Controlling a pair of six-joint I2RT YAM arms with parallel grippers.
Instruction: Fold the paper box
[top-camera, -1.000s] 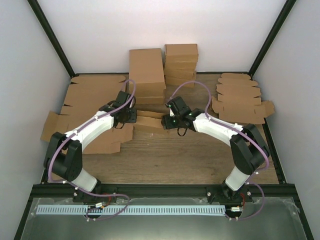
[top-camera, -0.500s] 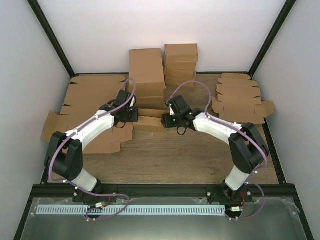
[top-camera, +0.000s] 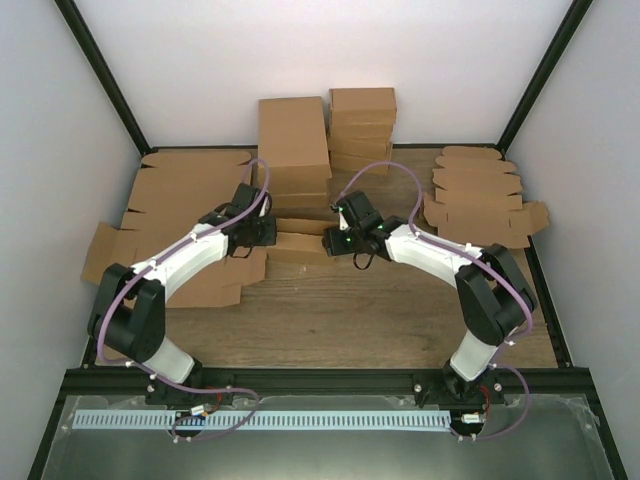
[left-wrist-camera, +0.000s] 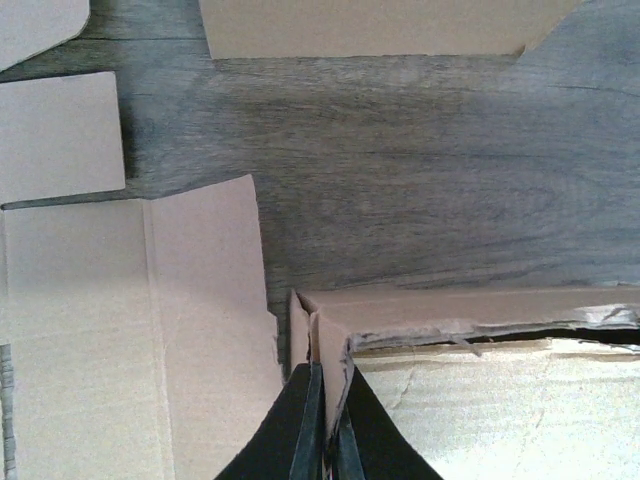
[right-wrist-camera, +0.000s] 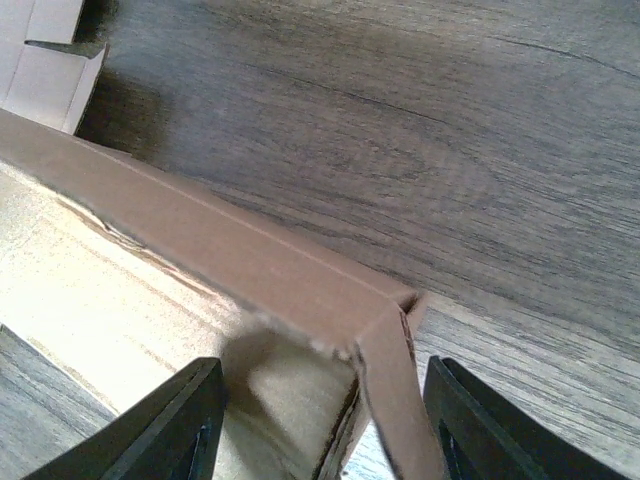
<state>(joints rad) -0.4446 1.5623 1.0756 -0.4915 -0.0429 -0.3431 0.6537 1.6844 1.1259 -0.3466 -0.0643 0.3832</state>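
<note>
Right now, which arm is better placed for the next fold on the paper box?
Right, probably. The left claw is shut on one end of the paper box, anchoring it; the right claw stands open astride the opposite corner, free to work.

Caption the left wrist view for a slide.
Left claw pinched shut on the paper box corner, flat cardboard blank alongside, wooden table beneath.

No writing, label, brand or number can be read in any view. The box shows only plain brown cardboard.
</note>
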